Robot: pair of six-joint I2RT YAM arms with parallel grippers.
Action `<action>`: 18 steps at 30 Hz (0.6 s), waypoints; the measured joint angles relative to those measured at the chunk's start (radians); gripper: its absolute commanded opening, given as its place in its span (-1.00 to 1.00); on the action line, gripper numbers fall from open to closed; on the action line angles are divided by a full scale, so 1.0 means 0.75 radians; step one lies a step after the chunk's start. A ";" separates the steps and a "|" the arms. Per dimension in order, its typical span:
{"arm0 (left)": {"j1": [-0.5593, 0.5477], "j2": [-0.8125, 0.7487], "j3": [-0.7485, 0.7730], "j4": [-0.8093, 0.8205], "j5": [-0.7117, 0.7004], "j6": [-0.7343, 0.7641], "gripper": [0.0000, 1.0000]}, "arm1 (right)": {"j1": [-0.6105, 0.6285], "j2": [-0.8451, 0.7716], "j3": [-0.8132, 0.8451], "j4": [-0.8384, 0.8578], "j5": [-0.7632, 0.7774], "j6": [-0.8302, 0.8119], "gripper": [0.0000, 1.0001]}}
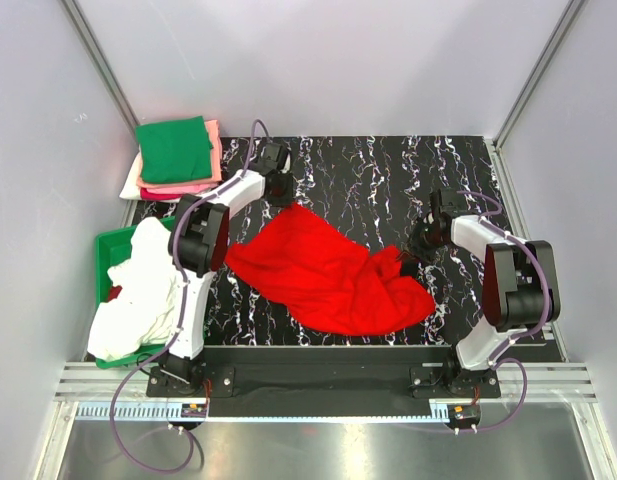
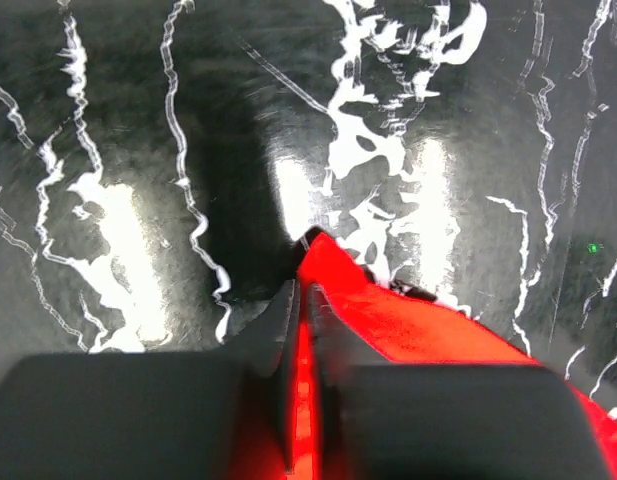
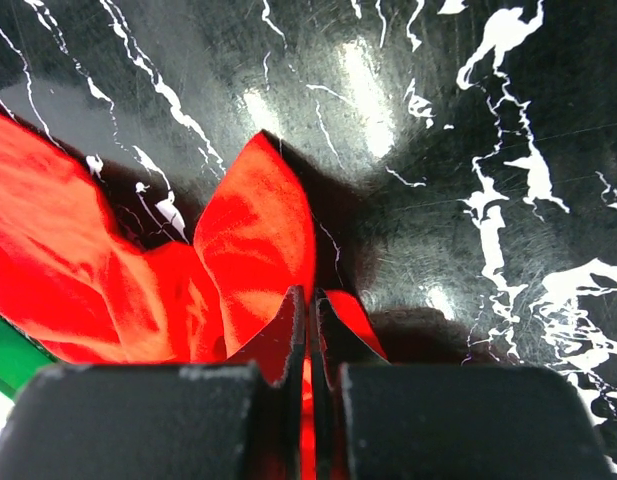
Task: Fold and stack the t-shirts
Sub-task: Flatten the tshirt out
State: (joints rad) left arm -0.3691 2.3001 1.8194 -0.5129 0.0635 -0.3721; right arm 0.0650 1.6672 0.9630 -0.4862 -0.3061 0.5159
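Shirt update: the bright red soft cloth t-shirt (image 1: pixel 333 275) is lying crumpled across the middle of the black white-veined marble-look table (image 1: pixel 388 165), stretching from the left arm's end over to the right arm's. The left fingers (image 2: pixel 280 318) are pressing together on its far corner, with red cloth showing in the slit between them. That corner is hanging close to the table, and I can't tell if it's touching. The right fingers (image 3: pixel 284 330) are pinching the opposite end, where a fold of red is poking up in a peak just ahead of them. A folded stack is sitting at the table's back left corner: dark green tee (image 1: pixel 174 148) on top, pink tee (image 1: pixel 214 150) under it, white tee (image 1: pixel 131 186) peeking out below. A green plastic bin (image 1: pixel 108 245) is sitting at the left edge, with a rumpled white cloth heap (image 1: pixel 138 295) spilling over it.
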 measured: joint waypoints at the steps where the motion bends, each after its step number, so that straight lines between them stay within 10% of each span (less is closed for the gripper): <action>1: -0.002 0.002 0.006 -0.002 0.005 0.006 -1.00 | -0.001 0.002 0.000 0.000 -0.001 0.001 -1.00; 10: -0.005 -0.089 -0.096 -0.031 0.080 0.020 -1.00 | -0.001 -0.012 0.061 -0.020 -0.038 0.018 -1.00; 18: -0.004 -0.608 -0.091 -0.234 0.081 0.012 -1.00 | -0.013 -0.343 0.334 -0.245 0.059 0.028 -1.00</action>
State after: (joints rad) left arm -0.3717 1.8439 1.7512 -0.6884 0.1242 -0.3634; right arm 0.0551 1.4097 1.2137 -0.6701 -0.2619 0.5373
